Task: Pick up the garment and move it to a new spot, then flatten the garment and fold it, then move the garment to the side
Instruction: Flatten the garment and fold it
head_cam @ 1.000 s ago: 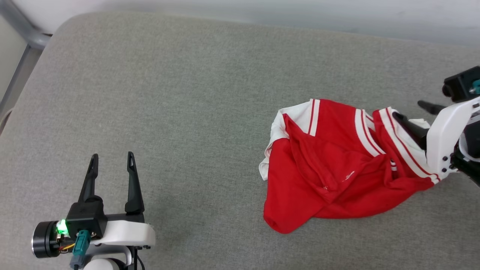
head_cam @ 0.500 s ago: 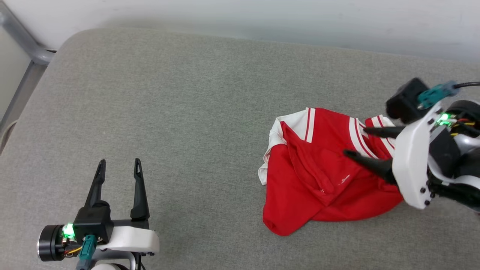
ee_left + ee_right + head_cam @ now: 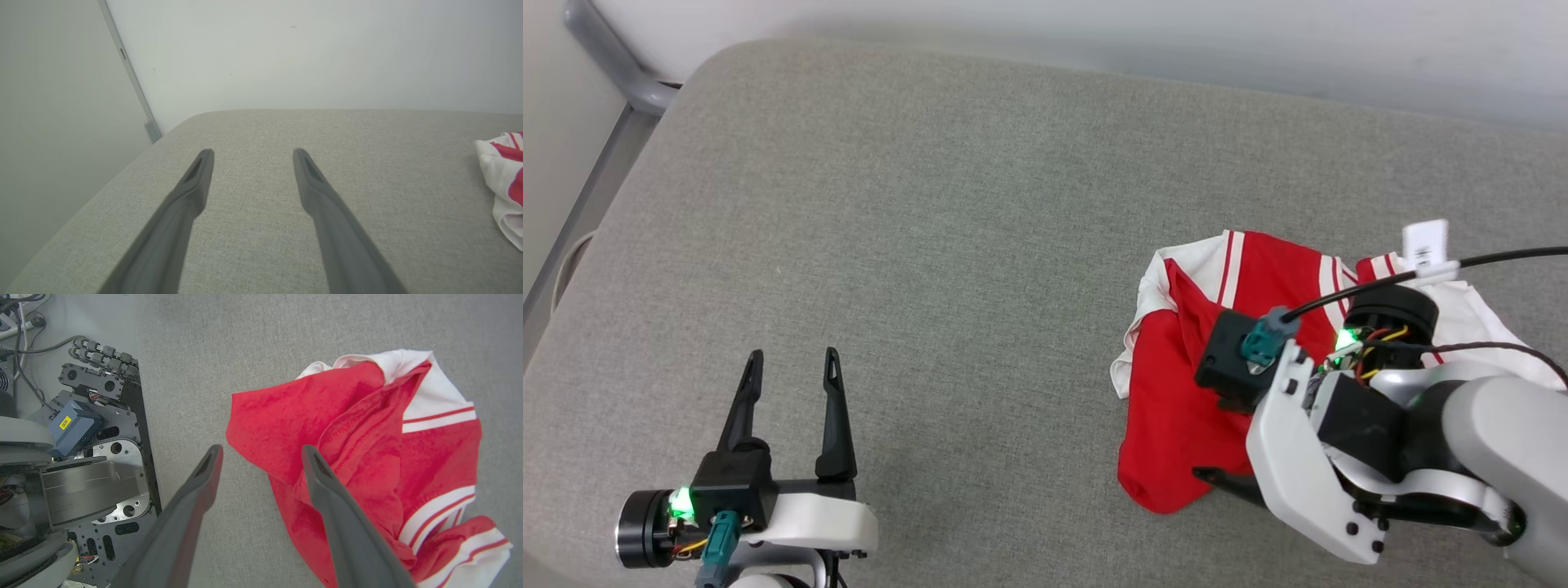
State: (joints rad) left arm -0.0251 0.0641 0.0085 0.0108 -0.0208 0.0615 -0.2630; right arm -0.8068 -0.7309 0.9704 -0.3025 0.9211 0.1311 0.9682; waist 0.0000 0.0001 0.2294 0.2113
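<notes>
The garment (image 3: pixel 1188 392) lies crumpled on the grey cushion (image 3: pixel 980 245) at the right, red body toward me and white striped sleeves at its far side. My right gripper (image 3: pixel 261 451) hangs over its near red corner, pointing down and open. In the right wrist view the garment (image 3: pixel 367 457) has one fingertip over its red fabric and the other over bare cushion. One dark right finger (image 3: pixel 1221 482) pokes out by the red hem. My left gripper (image 3: pixel 792 363) rests open and empty at the lower left, far from the shirt. The left wrist view has the left gripper (image 3: pixel 253 153) open and a white sleeve edge (image 3: pixel 504 183) at far right.
A grey metal frame (image 3: pixel 629 90) runs past the cushion's far left corner, with a pale wall behind. The cushion's near edge and the robot's dark base (image 3: pixel 81 477) appear in the right wrist view. A black cable with a white tag (image 3: pixel 1425 241) crosses over the shirt.
My right gripper has swung from the shirt's right side across it to its near red corner, turning to point downward. The head camera has shifted. The left gripper has stayed put.
</notes>
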